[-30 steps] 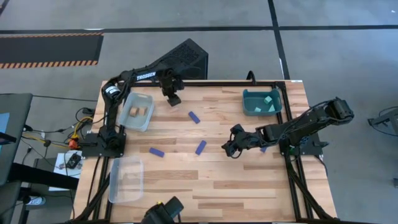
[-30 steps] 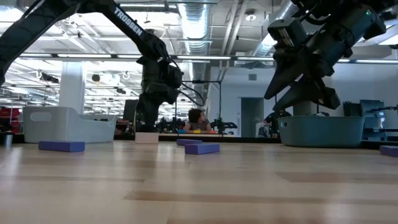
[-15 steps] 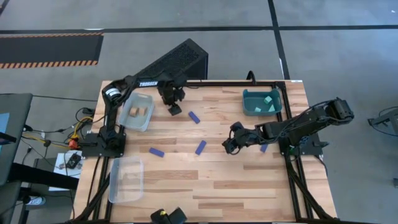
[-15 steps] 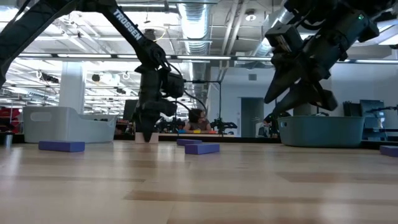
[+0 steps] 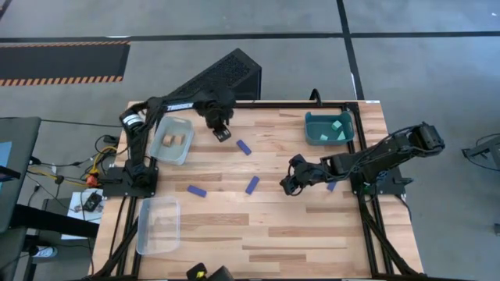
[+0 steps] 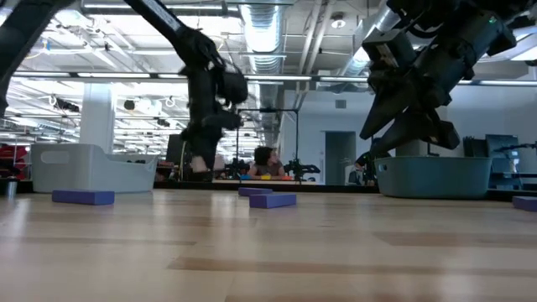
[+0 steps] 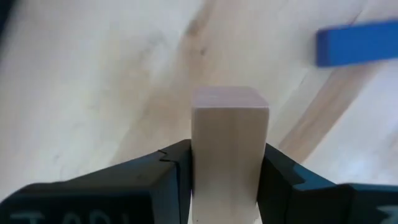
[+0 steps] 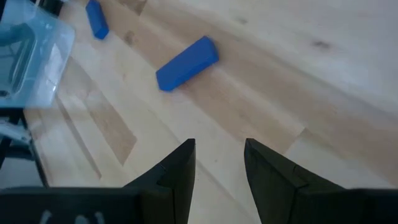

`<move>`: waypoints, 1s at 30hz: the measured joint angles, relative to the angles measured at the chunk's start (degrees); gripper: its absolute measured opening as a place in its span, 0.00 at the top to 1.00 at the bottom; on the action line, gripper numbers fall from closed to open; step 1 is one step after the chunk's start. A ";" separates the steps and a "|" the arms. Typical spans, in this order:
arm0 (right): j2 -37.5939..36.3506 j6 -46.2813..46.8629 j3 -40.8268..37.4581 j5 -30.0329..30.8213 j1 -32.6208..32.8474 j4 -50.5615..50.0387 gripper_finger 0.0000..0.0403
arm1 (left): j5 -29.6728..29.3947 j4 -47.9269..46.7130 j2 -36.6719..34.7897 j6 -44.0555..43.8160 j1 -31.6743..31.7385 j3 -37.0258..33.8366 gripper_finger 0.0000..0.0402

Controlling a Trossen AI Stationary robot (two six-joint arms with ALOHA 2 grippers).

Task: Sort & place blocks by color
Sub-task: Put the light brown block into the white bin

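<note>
**Tan block gripped at the counter's far edge**

On the wooden counter [image 5: 258, 226], the left gripper [image 5: 223, 133] had dropped near the far edge and closed its fingers [image 7: 155, 186] on a tan block [image 7: 229, 149], open half a second before. That block looked ready for the grey bin [image 5: 173, 140] just beside it, where tan pieces lay. The right gripper [image 5: 289, 185] hung mid-counter, fingers parted and empty, near a blue bar [image 5: 252, 184]; the blue bars were unsorted
</note>
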 joint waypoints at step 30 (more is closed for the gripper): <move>-0.02 -3.76 0.02 0.00 -2.27 5.06 0.60 | -17.10 -3.31 -48.58 -20.35 1.94 -26.50 0.73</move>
